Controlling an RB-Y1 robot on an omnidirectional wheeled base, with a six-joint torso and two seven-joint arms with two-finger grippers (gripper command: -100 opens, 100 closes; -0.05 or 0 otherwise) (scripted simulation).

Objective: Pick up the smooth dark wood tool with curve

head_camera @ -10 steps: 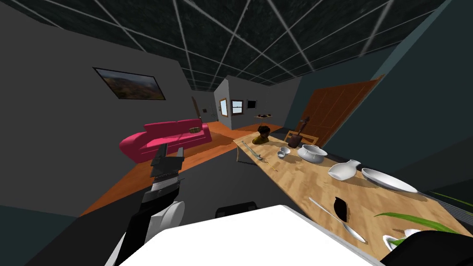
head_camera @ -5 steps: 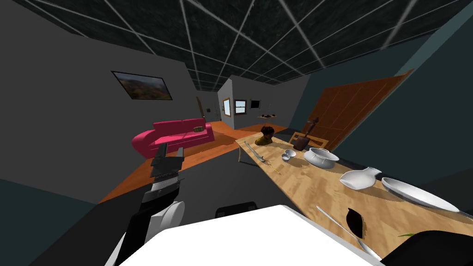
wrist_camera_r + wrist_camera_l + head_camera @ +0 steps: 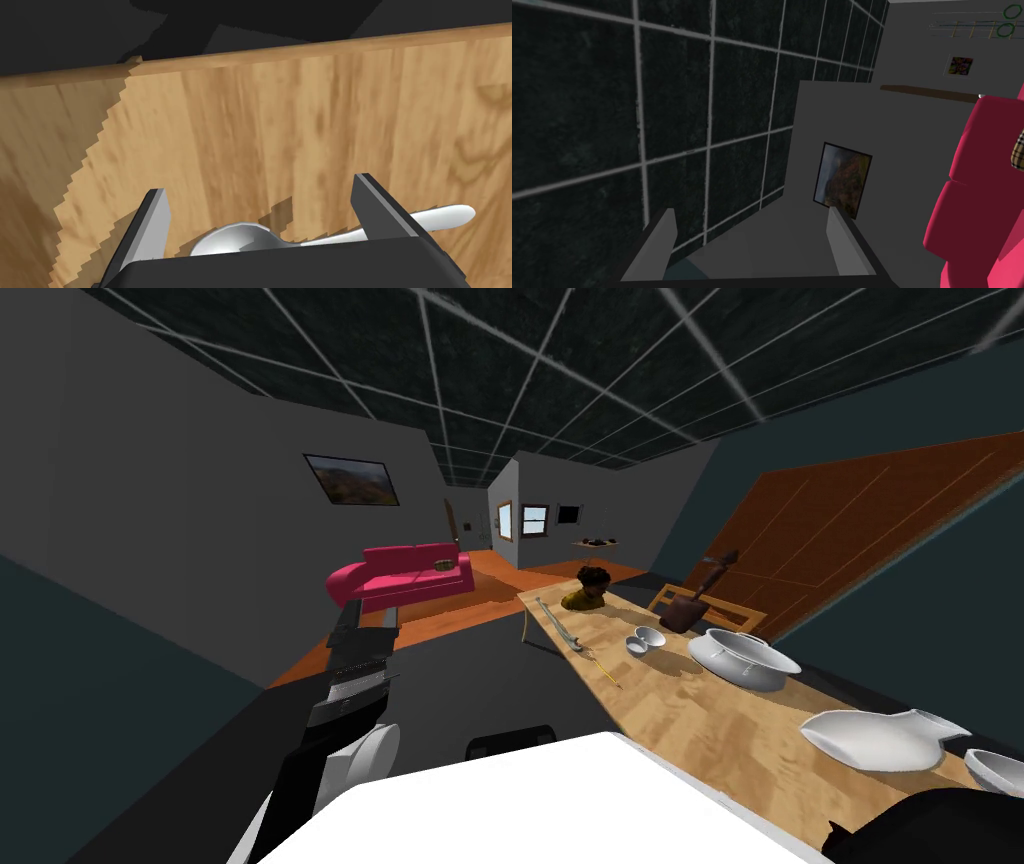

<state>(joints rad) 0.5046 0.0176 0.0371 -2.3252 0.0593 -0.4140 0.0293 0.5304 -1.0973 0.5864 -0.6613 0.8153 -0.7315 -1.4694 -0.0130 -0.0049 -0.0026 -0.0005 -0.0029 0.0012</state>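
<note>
Whole view shifted: my own move along table [image 3: 700, 728], far end now nearer. Likely target, dark brown curved tool [image 3: 688, 610], stands there beside white tureen [image 3: 745, 656], well apart from both arms. Blades of right gripper [image 3: 258, 185] spread over silver spoon [image 3: 235, 237]; left gripper [image 3: 751, 211] spread too, idle. More approach needed.

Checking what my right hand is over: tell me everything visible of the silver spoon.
The spoon looks like shiny silver-grey metal: rounded bowl, slim handle with a rounded tip. It lies flat on the light wood table, bowl between the open right gripper's fingers and partly hidden by its body, handle running past one finger.
</note>
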